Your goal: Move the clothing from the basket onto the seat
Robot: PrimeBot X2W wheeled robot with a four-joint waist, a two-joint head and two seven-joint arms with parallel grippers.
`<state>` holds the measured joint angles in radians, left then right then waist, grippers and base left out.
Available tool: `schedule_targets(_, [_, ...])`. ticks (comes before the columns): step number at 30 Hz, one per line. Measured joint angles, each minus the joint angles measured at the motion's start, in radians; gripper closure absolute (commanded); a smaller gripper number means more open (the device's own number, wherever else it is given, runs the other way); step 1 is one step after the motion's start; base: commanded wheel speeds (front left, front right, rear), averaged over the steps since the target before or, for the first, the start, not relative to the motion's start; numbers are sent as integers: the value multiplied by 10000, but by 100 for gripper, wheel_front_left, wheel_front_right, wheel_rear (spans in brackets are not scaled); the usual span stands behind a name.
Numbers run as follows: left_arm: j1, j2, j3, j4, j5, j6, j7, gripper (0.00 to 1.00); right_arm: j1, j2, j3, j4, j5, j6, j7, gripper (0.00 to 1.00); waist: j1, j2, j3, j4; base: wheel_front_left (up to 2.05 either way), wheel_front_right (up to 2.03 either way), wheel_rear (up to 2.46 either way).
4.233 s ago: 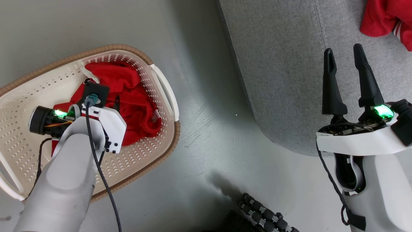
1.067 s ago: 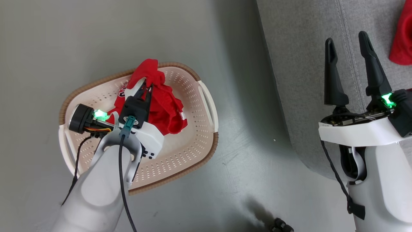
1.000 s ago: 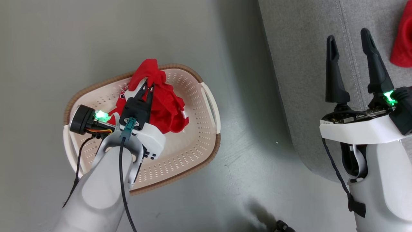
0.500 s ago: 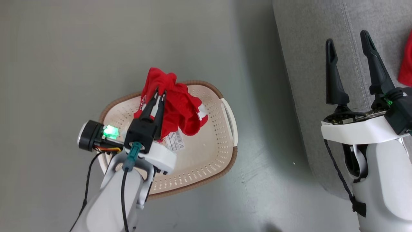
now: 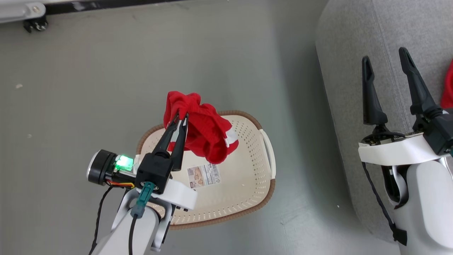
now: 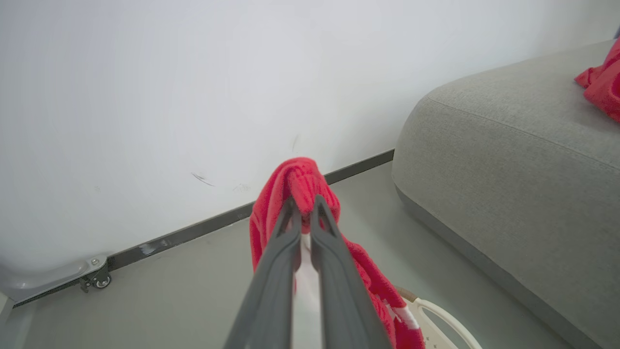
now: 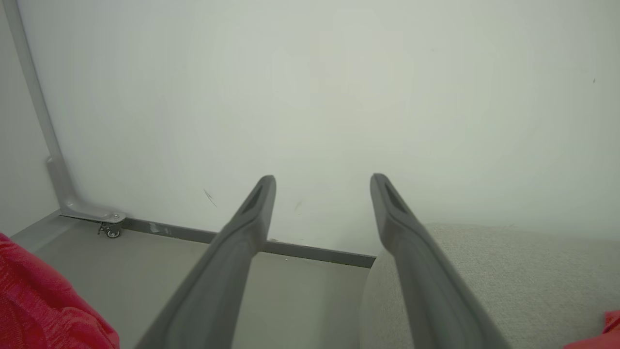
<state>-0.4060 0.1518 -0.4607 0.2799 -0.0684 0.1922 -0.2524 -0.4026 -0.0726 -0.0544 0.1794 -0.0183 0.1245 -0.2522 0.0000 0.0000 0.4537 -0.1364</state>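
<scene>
My left gripper (image 5: pixel 179 115) is shut on a bunch of red clothing (image 5: pixel 203 134) with white trim, holding it up above the cream basket (image 5: pixel 247 184). In the left wrist view the clothing (image 6: pixel 300 182) drapes over both sides of the closed fingers (image 6: pixel 281 252). The basket's bottom shows bare with its sticker (image 5: pixel 203 176). My right gripper (image 5: pixel 385 60) stands open over the grey seat (image 5: pixel 354 53), nothing between its fingers (image 7: pixel 232 252). Another red garment (image 6: pixel 600 82) lies on the seat (image 6: pixel 508 145), seen at the right edge (image 5: pixel 448 86) of the head view.
Grey floor (image 5: pixel 88 88) surrounds the basket. A white wall (image 6: pixel 169 72) with a dark baseboard (image 6: pixel 193 228) runs behind. A grey metal frame foot on a small caster (image 5: pixel 33 23) stands at the wall's base, far left.
My left gripper has lifted the red clothing up out of the basket, baring the sticker on its bottom. The head camera has shifted too. The right gripper stays open over the seat.
</scene>
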Motion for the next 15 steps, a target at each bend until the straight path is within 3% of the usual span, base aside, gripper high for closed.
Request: schedule_targets(15, [983,357,73,-867,-278,-4,0,100,839,-104,-397,163,-180,0,0,0,0,0,-1370,431,0,0,0])
